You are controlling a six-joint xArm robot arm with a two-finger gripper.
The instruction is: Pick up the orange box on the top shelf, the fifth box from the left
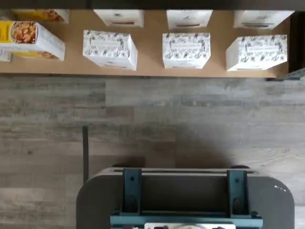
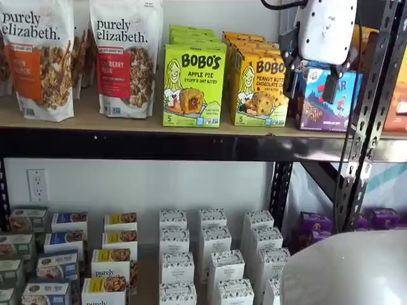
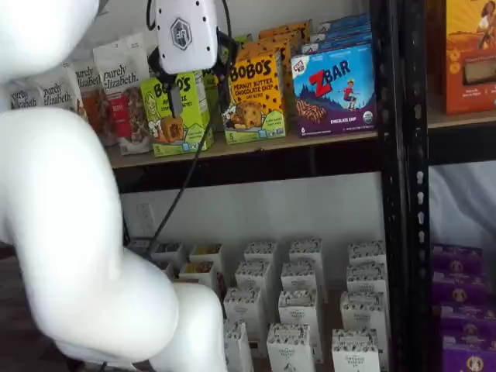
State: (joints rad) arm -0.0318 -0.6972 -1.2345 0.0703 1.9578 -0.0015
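Standing upright on the top shelf (image 2: 95, 121), a tan particle-board plank behind a glossy black metal front beam, the orange box (image 2: 260, 89) was a yellow-orange cardboard carton, printed with a cartoon girl and an oat bite. It sat between the lime-green Apple Pie box (image 2: 193, 84) and the blue-purple ZBar box (image 3: 335, 91), more cartons lined up behind each.

The hand (image 2: 309, 77), a smooth white body with black fingers (image 2: 330, 89), hung in front of the shelf, empty and touching nothing. In both shelf views the fingers looked well apart, so its jaws seemed wide open, though cables and packaging blurred the gap.

Only the wrist view showed the grey wood-grain floor (image 1: 143, 124), a dark mount with teal brackets (image 1: 186, 195), and small white patterned cartons (image 1: 109, 49) from above. Only the shelf views showed the task's carton, glossy granola bags (image 2: 124, 57) and a black perforated upright (image 2: 369, 114).
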